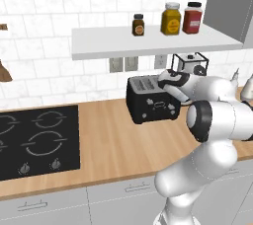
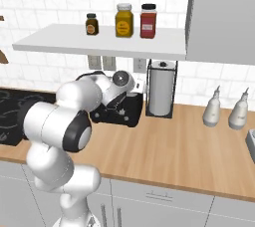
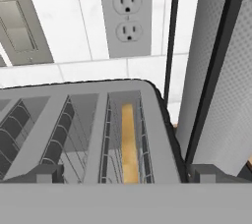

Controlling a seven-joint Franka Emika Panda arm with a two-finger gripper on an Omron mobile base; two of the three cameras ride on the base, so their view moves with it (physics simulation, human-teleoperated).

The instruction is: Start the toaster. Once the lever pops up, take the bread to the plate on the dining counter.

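While the left base view shows most of the black toaster (image 1: 150,98), standing on the wooden tabletop (image 1: 113,145) near the tiled wall with its small light controls facing forward and the black hob (image 1: 37,141) well apart to its left, the right base view has most of the toaster (image 2: 122,111) hidden behind the white arm. The hand view looks down into the toaster (image 3: 83,134) from just above: the bread (image 3: 129,142) stands on edge deep in the right-hand slot, a thin tan strip between the wire guides, and the slot beside it holds nothing. The gripper (image 3: 123,175) hangs over the toaster's top, its jaws spread wide apart, one dark fingertip (image 3: 47,173) at each side of the picture and nothing between them. The same view brings up a wall socket (image 3: 126,14) and a paper towel roll (image 3: 224,80) in a black frame just right of the toaster. Both base views take in two pale bottles (image 2: 226,109) further right on the tabletop. Both base views show three jars (image 1: 168,19) on the white shelf (image 1: 148,41); their labels are too small to read, and no writing is legible anywhere.
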